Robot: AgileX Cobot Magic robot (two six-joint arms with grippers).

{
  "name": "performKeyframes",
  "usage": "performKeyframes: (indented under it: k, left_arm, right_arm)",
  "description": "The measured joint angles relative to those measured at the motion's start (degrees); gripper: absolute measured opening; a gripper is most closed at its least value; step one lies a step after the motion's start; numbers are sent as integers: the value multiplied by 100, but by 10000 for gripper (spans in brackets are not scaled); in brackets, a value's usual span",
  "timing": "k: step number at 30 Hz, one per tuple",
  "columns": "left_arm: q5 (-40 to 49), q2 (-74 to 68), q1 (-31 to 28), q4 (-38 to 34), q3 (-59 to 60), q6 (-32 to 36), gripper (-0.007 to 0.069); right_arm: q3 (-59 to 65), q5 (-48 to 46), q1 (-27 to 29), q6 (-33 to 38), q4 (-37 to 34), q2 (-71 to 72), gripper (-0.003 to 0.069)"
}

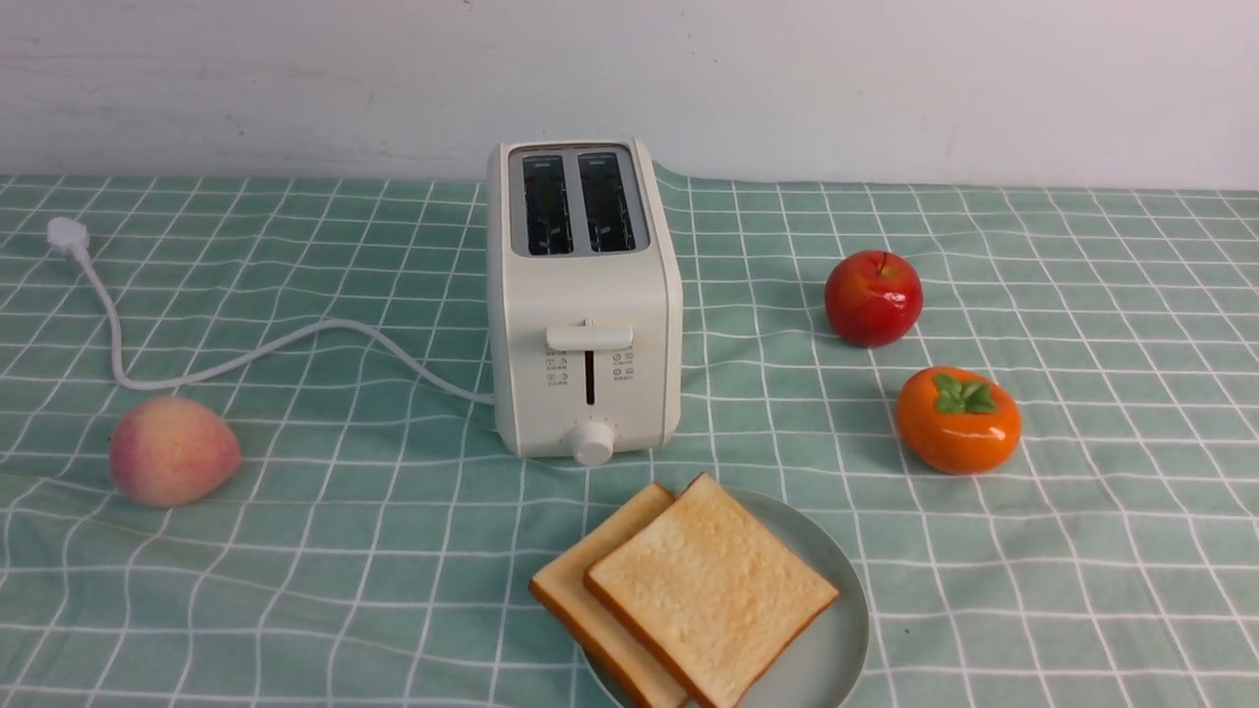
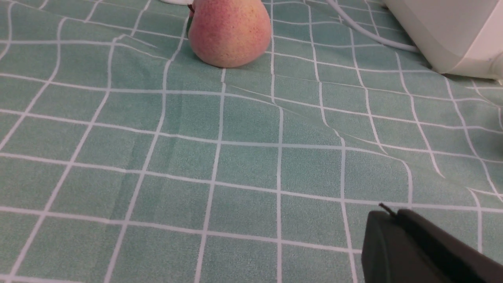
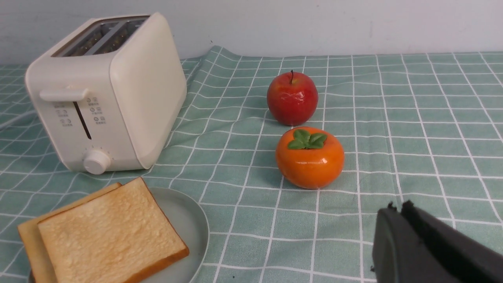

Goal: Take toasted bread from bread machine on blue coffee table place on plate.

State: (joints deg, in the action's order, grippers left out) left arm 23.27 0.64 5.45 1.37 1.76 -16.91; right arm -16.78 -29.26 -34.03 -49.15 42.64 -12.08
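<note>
Two slices of toasted bread point(image 1: 703, 588) lie overlapped on the pale plate point(image 1: 836, 649) at the front centre; they also show in the right wrist view point(image 3: 106, 236) on the plate point(image 3: 188, 224). The cream bread machine point(image 1: 585, 295) stands behind it with both slots empty and its lever up; it also shows in the right wrist view point(image 3: 106, 94). The blue coffee table point(image 1: 344, 551) is covered by a mint grid cloth. My left gripper point(image 2: 393, 214) is shut and empty, low over the cloth. My right gripper point(image 3: 397, 208) is shut and empty, apart from the plate. Neither arm shows in the front view.
A peach point(image 1: 172, 450) lies at the left, and also shows in the left wrist view point(image 2: 230, 33). A red apple point(image 1: 873, 298) and an orange persimmon point(image 1: 957, 421) sit at the right. The white power cord point(image 1: 246, 359) runs left to its plug point(image 1: 67, 236).
</note>
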Motion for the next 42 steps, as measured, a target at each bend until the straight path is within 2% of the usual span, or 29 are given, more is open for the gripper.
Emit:
performKeyframes:
  k: [17,21,27,30,35,38,42]
  left_arm:
    - [-5,0,-196,-4,0,0,17]
    - [-5,0,-196,-4,0,0,17]
    - [-5,0,-196,-4,0,-4,17]
    - [-5,0,-196,-4,0,-4,17]
    - [-5,0,-196,-4,0,-4,22]
    - [-5,0,-196,-4,0,-11,27]
    - [-5,0,-196,-4,0,-11,33]
  right_arm:
    - [0,0,41,0,0,0,22]
    - [0,5,459,0,0,0,26]
    - [0,0,1459,0,0,0,34]
    - [0,0,1679,0,15,0,37]
    - [33,105,1716,84,-66,0,43]
    - [79,124,1740,703,-618,0,43]
    - [114,148,2094,3141,-2592,0,48]
